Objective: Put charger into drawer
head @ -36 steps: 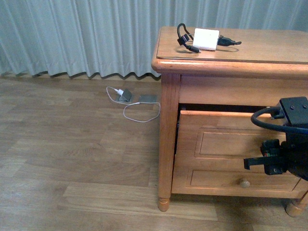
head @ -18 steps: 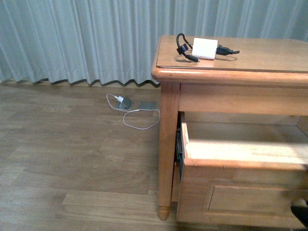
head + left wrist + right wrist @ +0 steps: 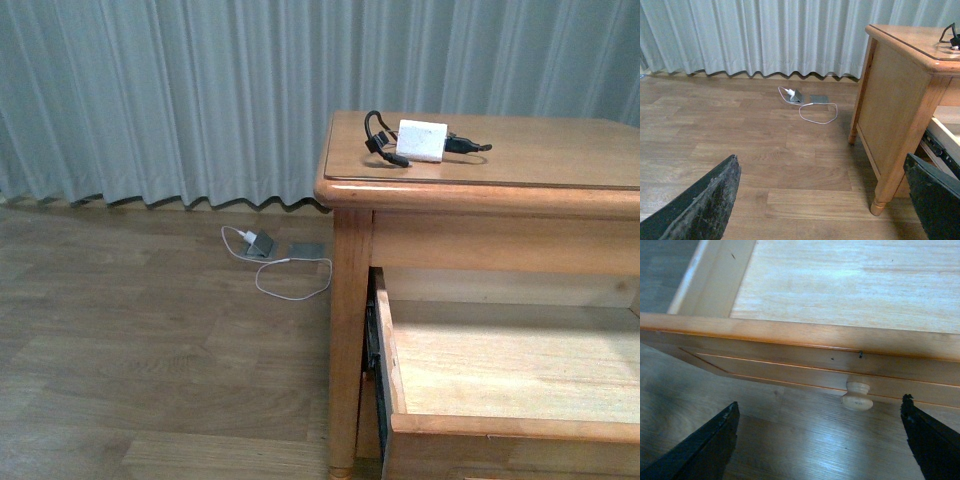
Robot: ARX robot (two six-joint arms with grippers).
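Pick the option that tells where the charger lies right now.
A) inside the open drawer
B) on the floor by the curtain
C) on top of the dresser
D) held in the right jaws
C: in the front view the charger rests on the dresser top, above the pulled-out drawer, and no jaws are near it.
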